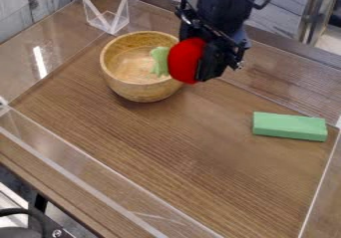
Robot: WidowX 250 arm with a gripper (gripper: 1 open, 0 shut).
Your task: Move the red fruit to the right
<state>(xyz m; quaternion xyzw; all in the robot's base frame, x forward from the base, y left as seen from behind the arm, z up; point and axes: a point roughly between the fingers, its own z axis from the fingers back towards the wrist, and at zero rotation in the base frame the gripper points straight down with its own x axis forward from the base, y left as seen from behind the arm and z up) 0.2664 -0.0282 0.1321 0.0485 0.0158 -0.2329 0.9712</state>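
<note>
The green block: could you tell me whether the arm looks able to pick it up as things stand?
Probably not yet: the claw already holds the red fruit, though nothing stands over the block.
</note>
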